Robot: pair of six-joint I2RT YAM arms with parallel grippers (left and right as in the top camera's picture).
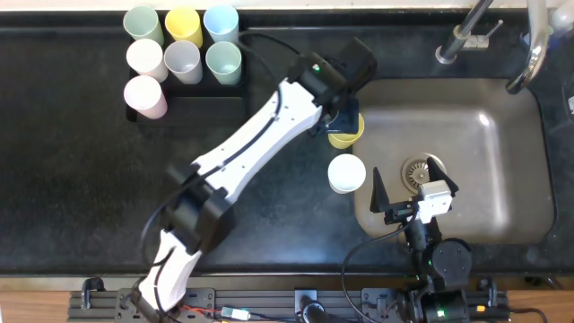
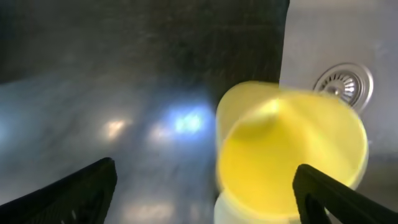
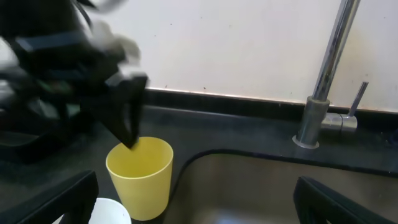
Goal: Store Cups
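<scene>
Alignment matters most for this pickup: the left end effector [image 2: 205, 171] hangs spread wide over the yellow cup [image 2: 289, 149], which stands upright on the tabletop [image 1: 90, 179] right at the edge of the sink [image 1: 484, 135]. The cup sits off-centre between the fingers, close to one and far from the other. The right wrist view suggests that one finger is at the cup's back rim. A good grasp would probably either centre the cup between the fingers or pinch its wall at the rim, closing gently because a light plastic cup may tip or slide toward the basin. It would then need lifting straight up to clear the white cup [image 1: 346, 172] just beside it. The right end effector [image 1: 384, 199] hangs over the sink, also spread, holding nothing. The yellow cup is empty, and I cannot tell what the white one holds. The black rack [image 1: 220, 94] near the back wall holds seven cups, mouths up and seemingly empty, with room beside the pink cup [image 1: 145, 96].
</scene>
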